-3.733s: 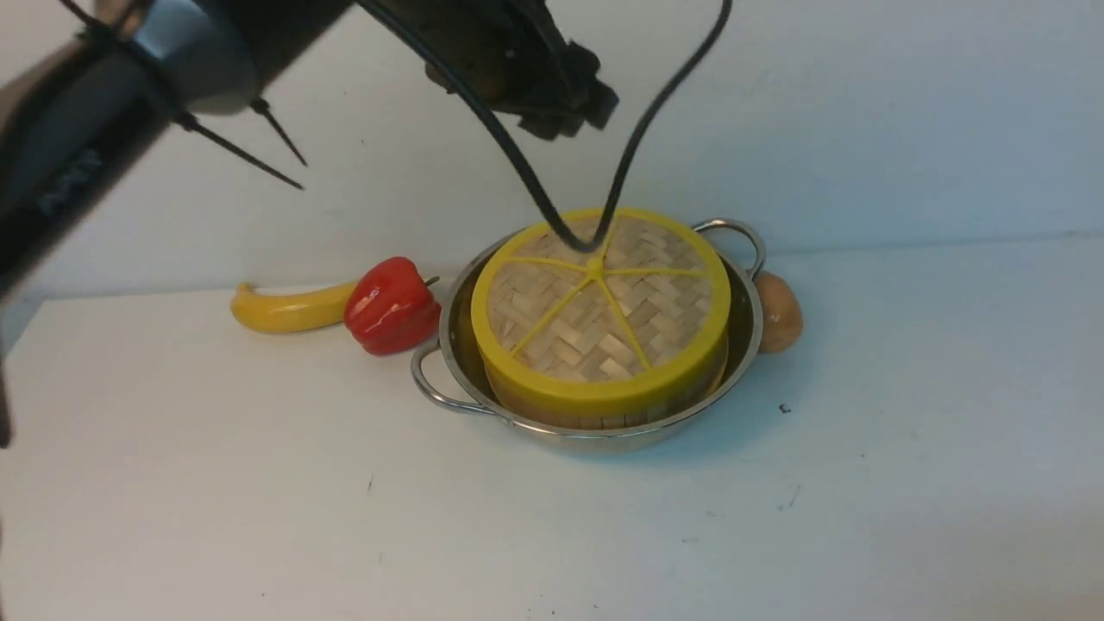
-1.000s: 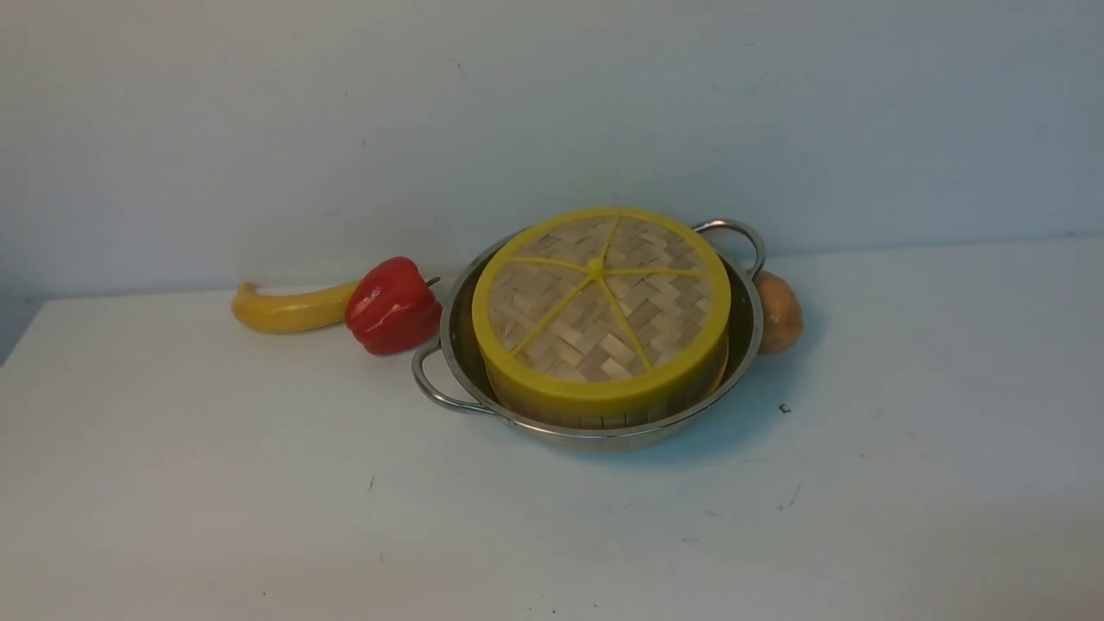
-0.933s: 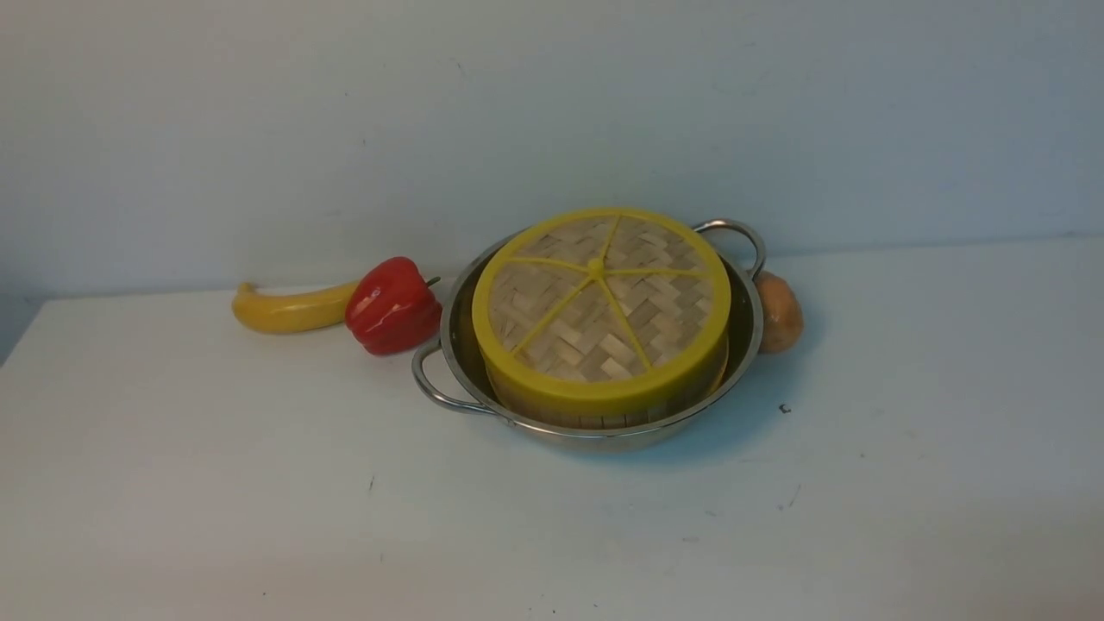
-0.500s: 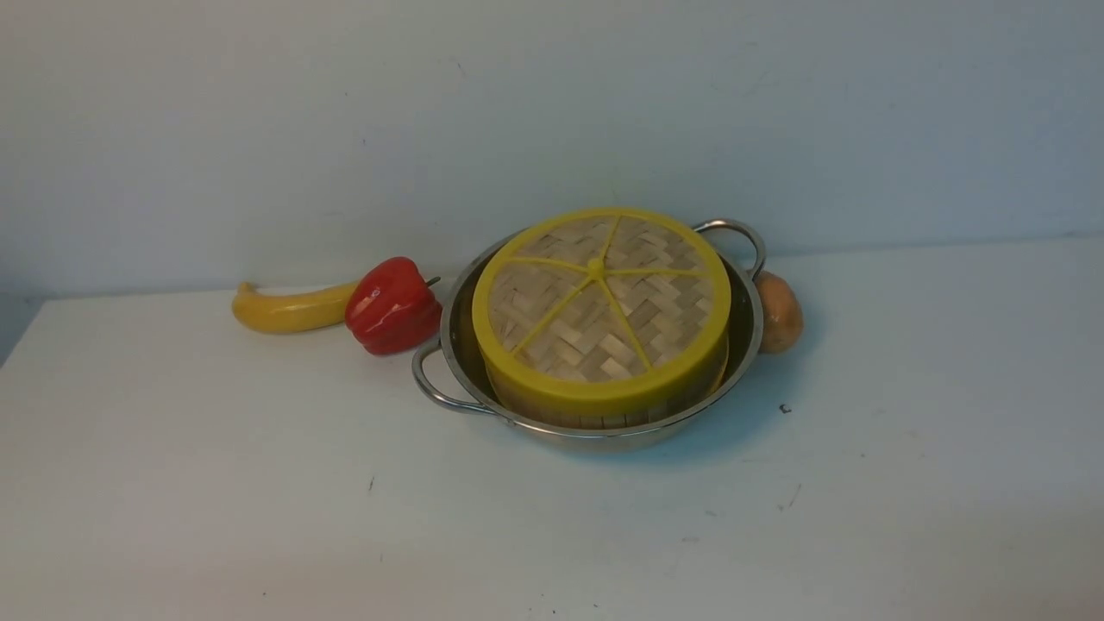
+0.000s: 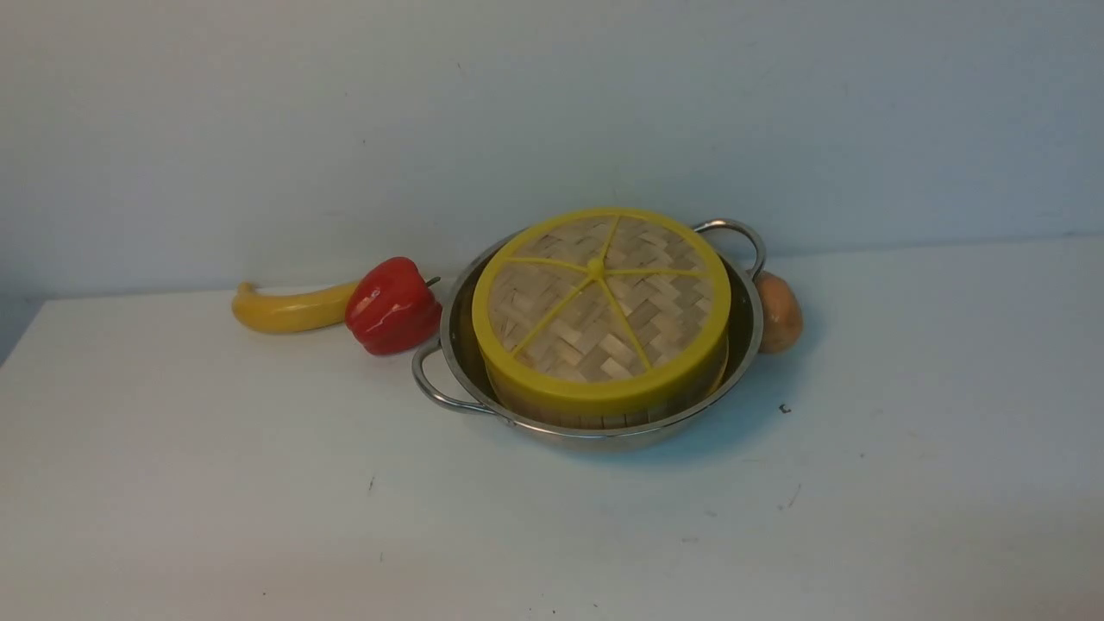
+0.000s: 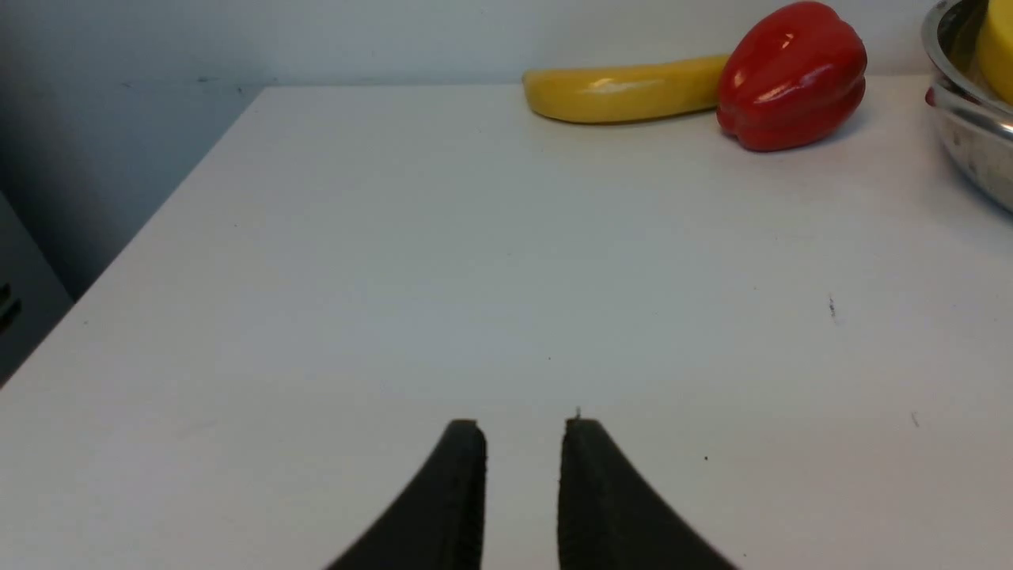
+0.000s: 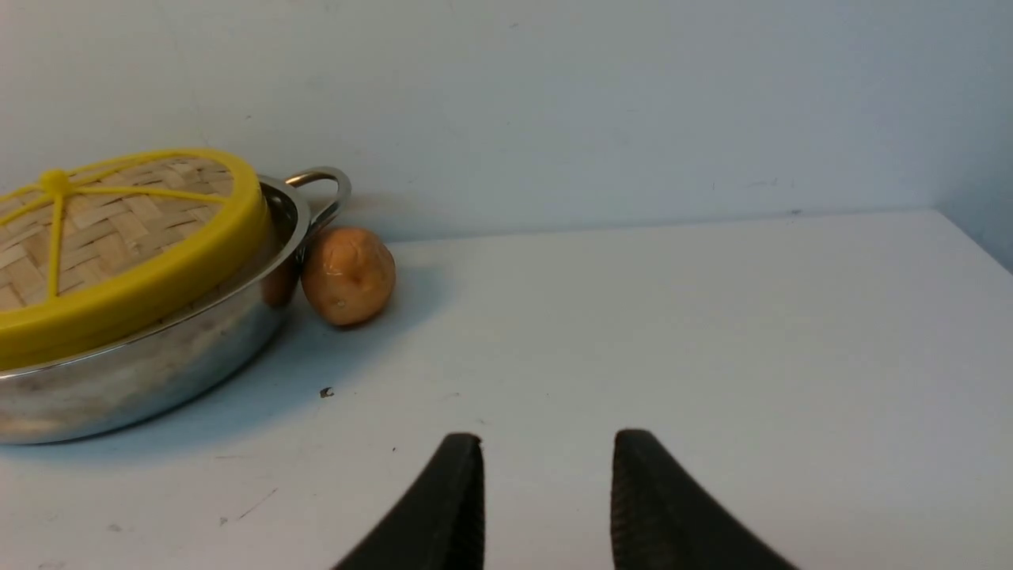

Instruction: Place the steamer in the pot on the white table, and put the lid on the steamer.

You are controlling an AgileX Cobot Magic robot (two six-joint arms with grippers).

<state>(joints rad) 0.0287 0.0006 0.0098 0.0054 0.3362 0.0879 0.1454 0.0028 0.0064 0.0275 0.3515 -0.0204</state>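
Observation:
The steel pot [image 5: 455,345] stands on the white table [image 5: 259,483]. The bamboo steamer [image 5: 595,420] sits inside it; only a strip of its wall shows under the lid. The woven lid [image 5: 601,306] with yellow rim and spokes lies flat on the steamer. Neither arm shows in the front view. My left gripper [image 6: 524,427] hovers over bare table left of the pot [image 6: 965,134], fingers slightly apart and empty. My right gripper [image 7: 546,439] is open and empty over the table right of the pot [image 7: 142,372] and lid [image 7: 119,229].
A red pepper [image 5: 392,304] and a yellow banana [image 5: 289,309] lie left of the pot by the back wall. A brown potato [image 5: 779,312] touches the pot's right side. The table's left edge [image 6: 158,229] shows in the left wrist view.
The arm that hung over the lid 3.7 s ago has left the front view. Nothing has moved in the last second; pot, steamer and lid stay put.

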